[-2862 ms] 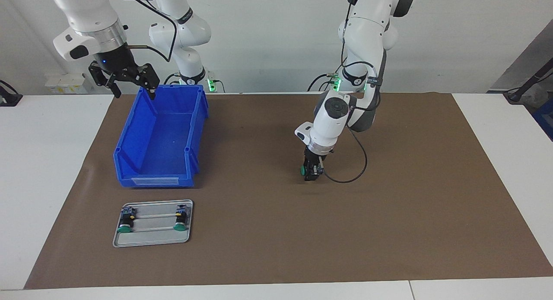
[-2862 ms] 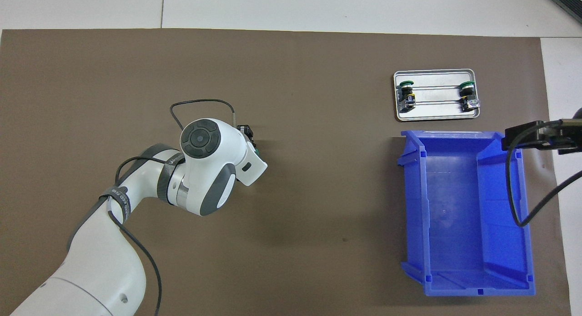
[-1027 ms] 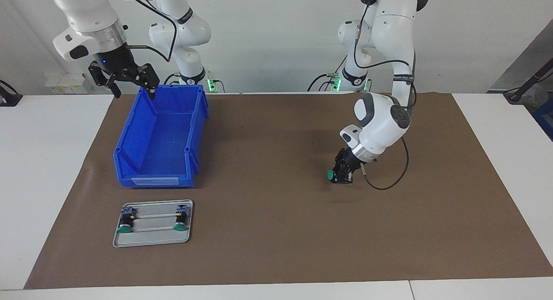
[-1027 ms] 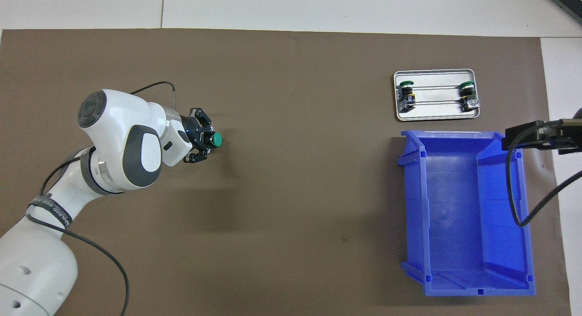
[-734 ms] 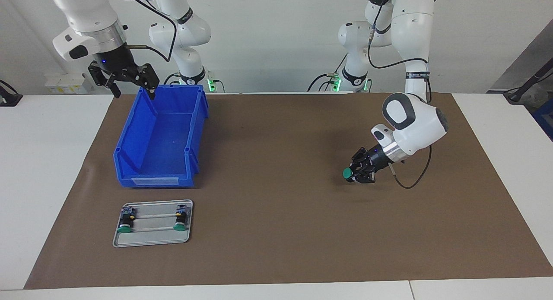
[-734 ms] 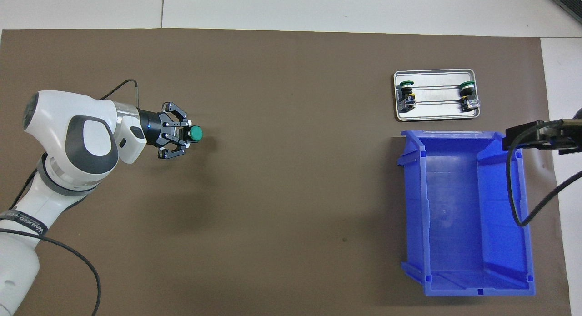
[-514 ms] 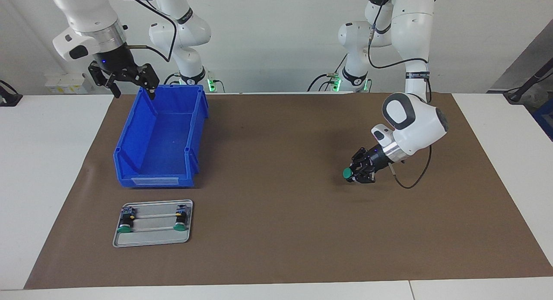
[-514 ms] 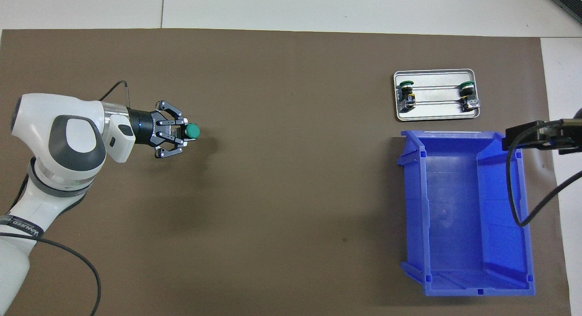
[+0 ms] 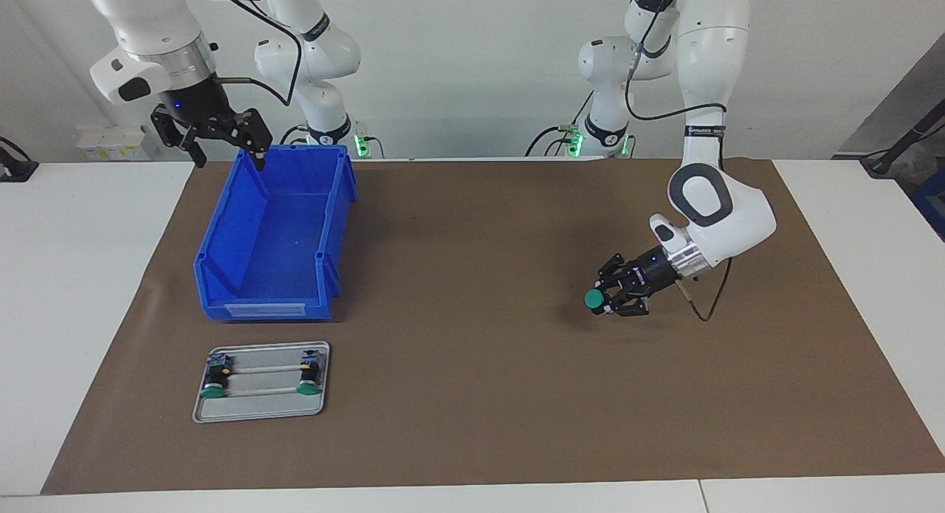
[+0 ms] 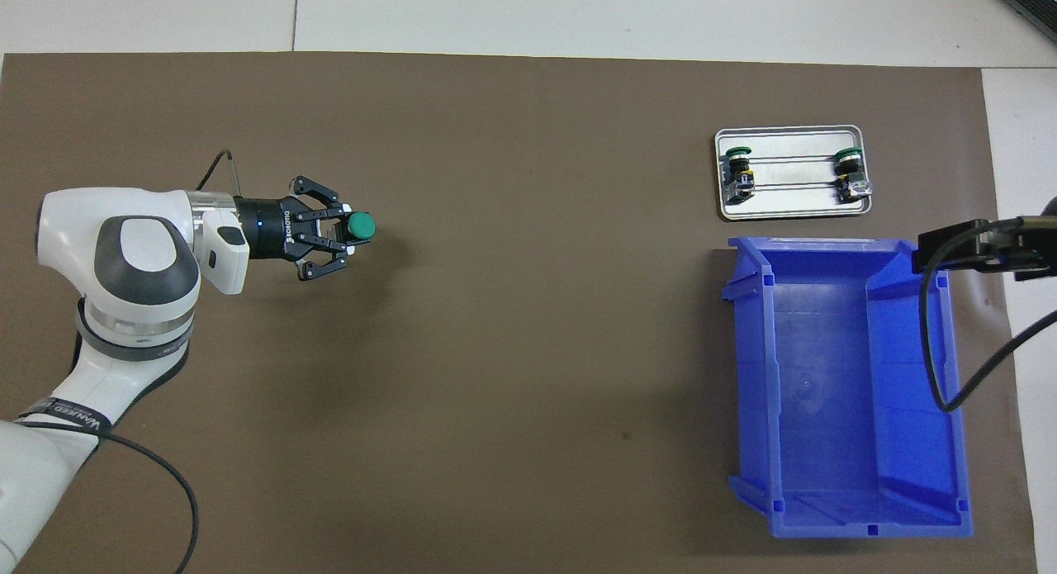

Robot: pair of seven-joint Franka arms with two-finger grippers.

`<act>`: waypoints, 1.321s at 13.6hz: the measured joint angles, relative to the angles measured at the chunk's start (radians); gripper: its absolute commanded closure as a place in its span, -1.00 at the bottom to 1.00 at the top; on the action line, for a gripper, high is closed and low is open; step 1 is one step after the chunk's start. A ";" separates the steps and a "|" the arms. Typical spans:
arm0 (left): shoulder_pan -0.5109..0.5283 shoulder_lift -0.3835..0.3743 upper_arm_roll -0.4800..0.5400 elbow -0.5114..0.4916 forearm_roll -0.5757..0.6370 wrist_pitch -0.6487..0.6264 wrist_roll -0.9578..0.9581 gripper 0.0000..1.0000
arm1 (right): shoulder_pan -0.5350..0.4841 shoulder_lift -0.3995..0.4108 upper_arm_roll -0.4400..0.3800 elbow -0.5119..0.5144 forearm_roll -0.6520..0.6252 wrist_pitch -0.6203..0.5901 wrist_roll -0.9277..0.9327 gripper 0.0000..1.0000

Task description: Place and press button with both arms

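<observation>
While the left gripper [image 9: 607, 302] clasps the push-button [image 9: 595, 299] by its stiff black body, the right gripper [image 9: 219, 139] waits, jaws spread.

green-capped button [image 9: 595, 300] [image 10: 360, 226], lying sideways in left pincer [image 9: 607, 300] [image 10: 347, 230], above brown mat

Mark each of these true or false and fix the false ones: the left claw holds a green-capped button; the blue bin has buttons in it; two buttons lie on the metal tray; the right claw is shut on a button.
1. The left claw holds a green-capped button. True; it holds it above the brown mat.
2. The blue bin has buttons in it. False; nothing shows inside it.
3. Two buttons lie on the metal tray. True.
4. The right claw is shut on a button. False; it is open and holds nothing, over the bin's rim nearest the robots.
</observation>
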State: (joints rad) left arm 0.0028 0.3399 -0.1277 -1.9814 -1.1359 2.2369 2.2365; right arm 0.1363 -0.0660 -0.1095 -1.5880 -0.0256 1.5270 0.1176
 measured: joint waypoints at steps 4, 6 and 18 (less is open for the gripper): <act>-0.044 0.033 -0.006 0.000 -0.201 0.058 0.053 1.00 | 0.000 0.000 0.000 0.000 0.000 0.000 0.000 -1.00; -0.065 0.035 -0.007 0.000 -0.265 0.078 0.054 1.00 | 0.000 0.000 0.000 0.000 0.000 0.000 0.000 -1.00; -0.059 0.040 -0.003 -0.084 -0.463 0.089 0.183 1.00 | 0.000 0.000 0.000 0.000 0.000 -0.003 0.000 -1.00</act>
State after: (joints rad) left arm -0.0565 0.3802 -0.1312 -2.0659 -1.5993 2.3256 2.4193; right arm 0.1360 -0.0660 -0.1095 -1.5881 -0.0256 1.5239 0.1176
